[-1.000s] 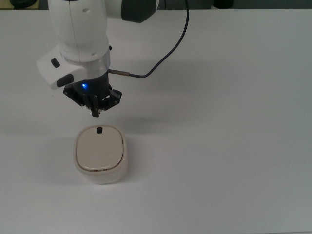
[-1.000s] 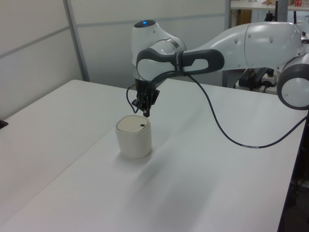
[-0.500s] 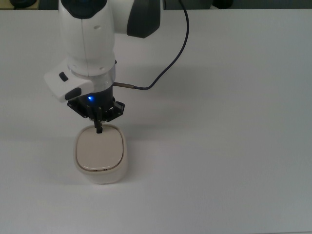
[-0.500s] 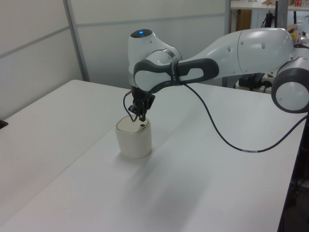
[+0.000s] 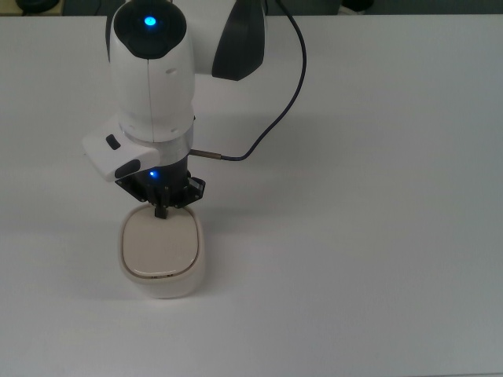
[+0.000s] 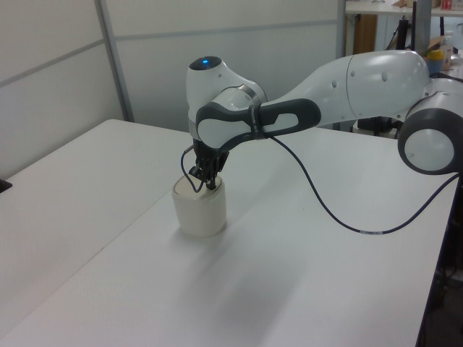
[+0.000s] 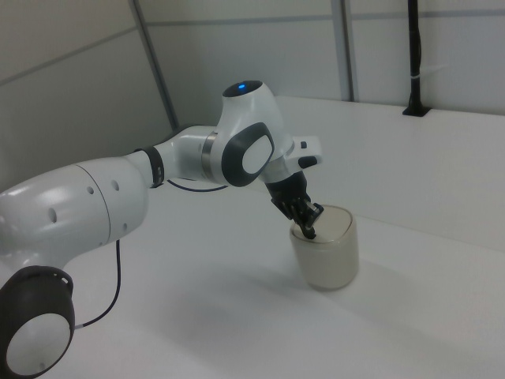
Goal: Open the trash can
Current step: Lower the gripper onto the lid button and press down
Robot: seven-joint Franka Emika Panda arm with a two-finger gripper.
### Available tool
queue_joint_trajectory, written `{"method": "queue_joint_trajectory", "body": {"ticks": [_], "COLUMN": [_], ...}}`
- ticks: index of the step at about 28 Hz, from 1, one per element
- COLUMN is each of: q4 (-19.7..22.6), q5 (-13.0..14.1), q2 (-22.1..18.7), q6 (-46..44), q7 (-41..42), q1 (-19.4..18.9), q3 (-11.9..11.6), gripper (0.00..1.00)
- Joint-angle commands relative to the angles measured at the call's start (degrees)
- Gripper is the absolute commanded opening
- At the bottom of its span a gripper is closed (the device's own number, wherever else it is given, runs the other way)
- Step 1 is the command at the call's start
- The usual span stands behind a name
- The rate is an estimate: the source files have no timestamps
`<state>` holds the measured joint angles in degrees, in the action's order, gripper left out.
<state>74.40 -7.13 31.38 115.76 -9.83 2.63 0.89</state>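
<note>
The trash can (image 5: 161,255) is a small cream-white bin with a smooth beige lid, standing on the white table (image 5: 354,259). Its lid lies flat and closed in the top view. The trash can (image 6: 199,210) also shows in the left view, and in the right view the trash can (image 7: 327,253) stands at the middle right. My gripper (image 5: 160,212) is shut, and its black fingertips press down on the lid's upper edge in the top view, right where the small black push button sits. The gripper (image 6: 210,186) touches the lid's rim; from the other side the gripper (image 7: 309,232) does the same.
A black cable (image 5: 271,118) loops from the wrist across the table behind the arm. The white arm (image 6: 347,79) reaches in from the left view's right. A wall with grey panels (image 6: 65,65) stands behind the table.
The gripper has come down and forward from above the table behind the bin onto the lid's button edge. The lid stays closed.
</note>
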Motion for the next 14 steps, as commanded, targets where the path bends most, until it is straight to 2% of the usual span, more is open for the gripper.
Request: {"method": "queue_joint_trajectory", "body": {"ticks": [1,6,14], "q4": [-1.01,-1.09,-1.45], "q5": [-1.39,-1.3,-0.51], "q2": [1.67,1.23,-2.9], "q6": [1.05,0.96,-0.44], "q7": [-1.59,-2.99,-3.61], "q1": [-0.7,-0.7,-0.61], "q3": [-0.72,-0.72,-0.63], "gripper": [0.0,0.0,0.0]}}
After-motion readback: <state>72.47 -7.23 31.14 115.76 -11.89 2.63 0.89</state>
